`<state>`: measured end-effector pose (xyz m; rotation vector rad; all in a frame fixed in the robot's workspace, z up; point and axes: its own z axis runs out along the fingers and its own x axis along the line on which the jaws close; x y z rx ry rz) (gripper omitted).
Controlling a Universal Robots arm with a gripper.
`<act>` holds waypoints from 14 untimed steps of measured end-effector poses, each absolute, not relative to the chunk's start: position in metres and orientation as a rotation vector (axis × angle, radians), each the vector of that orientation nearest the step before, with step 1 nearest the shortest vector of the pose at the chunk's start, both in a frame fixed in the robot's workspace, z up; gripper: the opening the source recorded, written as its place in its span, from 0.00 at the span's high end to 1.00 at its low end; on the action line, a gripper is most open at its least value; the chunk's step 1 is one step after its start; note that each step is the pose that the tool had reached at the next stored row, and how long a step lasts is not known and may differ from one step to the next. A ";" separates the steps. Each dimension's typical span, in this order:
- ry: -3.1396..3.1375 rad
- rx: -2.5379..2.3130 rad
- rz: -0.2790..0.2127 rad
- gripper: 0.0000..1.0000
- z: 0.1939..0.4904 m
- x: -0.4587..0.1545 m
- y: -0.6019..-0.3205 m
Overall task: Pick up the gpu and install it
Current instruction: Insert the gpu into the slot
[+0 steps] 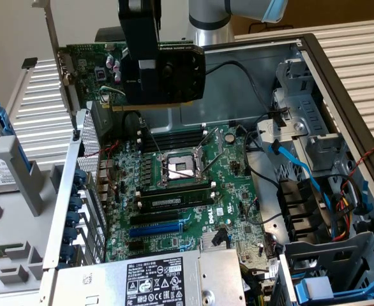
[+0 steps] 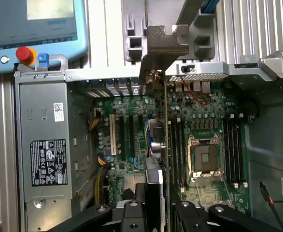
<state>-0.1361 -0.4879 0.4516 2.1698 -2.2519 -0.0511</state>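
Note:
The gpu hangs in the air above the open computer case, its green board toward the exterior view's left and its black fan shroud toward the right. My gripper is shut on it from above, clamping the middle of the card. In the wrist view the gpu is edge-on between my fingers, with its silver end bracket at the far end. Below it lies the green motherboard, with a blue expansion slot and black slots beside it.
The CPU socket sits mid-board with memory sticks on either side. A grey power supply fills the case's near end. Blue and black cables and drive cages crowd the exterior view's right. A teach pendant lies beyond the case.

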 end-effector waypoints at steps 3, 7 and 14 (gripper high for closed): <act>-2.239 2.182 -0.051 0.72 0.452 -0.136 -0.488; -2.238 2.184 -0.051 0.72 0.447 -0.136 -0.488; -2.239 2.184 -0.050 0.72 0.435 -0.136 -0.488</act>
